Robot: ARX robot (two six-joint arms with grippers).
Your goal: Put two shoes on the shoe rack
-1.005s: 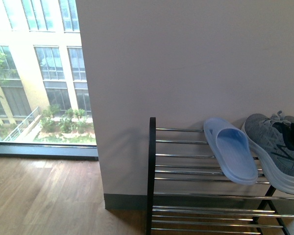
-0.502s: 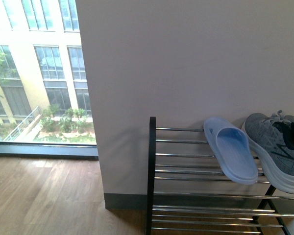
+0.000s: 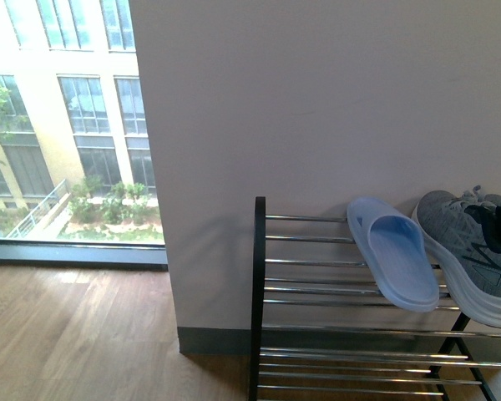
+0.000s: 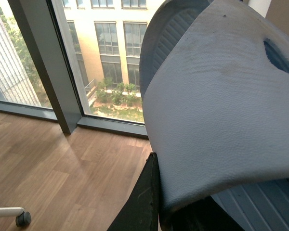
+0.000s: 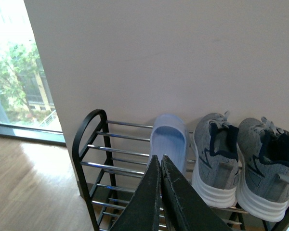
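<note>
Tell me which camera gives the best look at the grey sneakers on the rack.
The right wrist view: both grey sneakers stand whole, side by side on the shoe rack beside a blue slipper. The front view shows only one, cut off at the edge. The left wrist view shows none.

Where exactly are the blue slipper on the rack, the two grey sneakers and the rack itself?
blue slipper (image 5: 167,139), right wrist view, footbed.
grey sneakers (image 5: 213,156), right wrist view, nearer one's knit upper.
rack (image 5: 85,126), right wrist view, black frame's rounded corner.

apart from the dark N on the grey sneakers, no readable text, labels, brands or numbers appear in any view, neither on the slipper, the rack nor the wall.
</note>
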